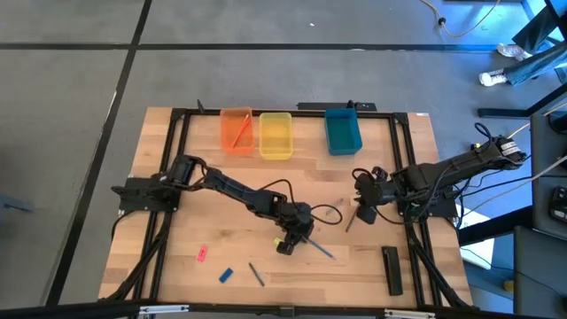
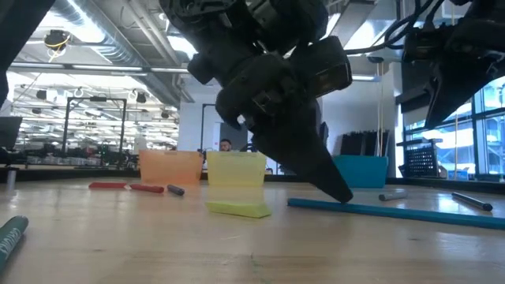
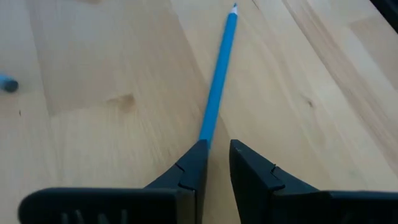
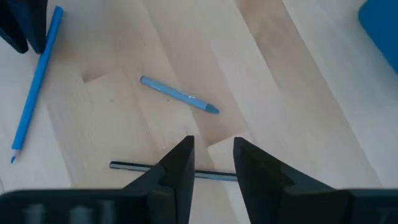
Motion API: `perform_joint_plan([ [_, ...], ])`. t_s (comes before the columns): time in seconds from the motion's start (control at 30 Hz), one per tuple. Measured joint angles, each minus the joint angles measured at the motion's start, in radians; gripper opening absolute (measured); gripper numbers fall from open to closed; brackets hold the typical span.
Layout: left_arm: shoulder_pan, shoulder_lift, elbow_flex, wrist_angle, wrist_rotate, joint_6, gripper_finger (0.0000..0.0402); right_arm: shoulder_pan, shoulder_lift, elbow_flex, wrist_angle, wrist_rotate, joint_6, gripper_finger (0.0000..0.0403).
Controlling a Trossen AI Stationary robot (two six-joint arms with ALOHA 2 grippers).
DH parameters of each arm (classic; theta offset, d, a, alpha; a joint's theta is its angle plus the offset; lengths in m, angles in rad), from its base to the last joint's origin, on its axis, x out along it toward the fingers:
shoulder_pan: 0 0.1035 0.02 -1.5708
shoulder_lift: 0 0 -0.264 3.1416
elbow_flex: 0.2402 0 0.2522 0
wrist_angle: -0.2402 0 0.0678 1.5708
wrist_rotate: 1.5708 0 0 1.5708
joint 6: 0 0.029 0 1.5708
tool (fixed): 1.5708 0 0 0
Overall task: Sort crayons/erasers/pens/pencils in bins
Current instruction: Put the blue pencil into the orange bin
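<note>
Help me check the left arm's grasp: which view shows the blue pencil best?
The left wrist view: the blue pencil runs full length from the left gripper to its tip. The low view shows it lying flat at the fingers, the right wrist view shows it off to the side, and the high view shows only a thin streak.

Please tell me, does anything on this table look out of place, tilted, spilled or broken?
Nothing looks damaged or spilled. The three bins stand upright in a row. Loose items still lie scattered on the table, for example the blue pencil at the left gripper and the yellow eraser.
</note>
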Motion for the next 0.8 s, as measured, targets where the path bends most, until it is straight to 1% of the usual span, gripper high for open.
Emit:
perform_joint_plan([
  [0.07, 0.0, 0.015, 0.003, 0.013, -0.017, -0.019, 0.0056, 0.0, 0.0, 0.0, 0.0, 0.01, 0.0, 0.0116],
  [0.13, -0.002, 0.019, 0.004, -0.021, -0.072, -0.047, 0.0051, 0.0, 0.0, 0.0, 0.0, 0.012, 0.001, 0.0116],
  [0.4, 0.0, 0.047, 0.006, -0.047, -0.071, -0.104, 0.0007, 0.0, 0.001, 0.0, -0.001, 0.021, 0.009, 0.0116],
  [0.57, -0.009, 0.047, 0.005, -0.047, -0.119, -0.17, 0.0005, 0.0, 0.012, 0.0, -0.003, 0.074, 0.019, 0.0116],
  [0.7, -0.028, 0.034, 0.002, -0.047, -0.224, -0.236, 0.0003, 0.0, 0.016, -0.001, -0.005, 0.13, 0.03, 0.0116],
  [0.8, -0.028, 0.011, -0.001, -0.052, -0.241, -0.281, 0.0003, 0.0, 0.016, -0.001, -0.005, 0.179, 0.034, 0.0116],
])
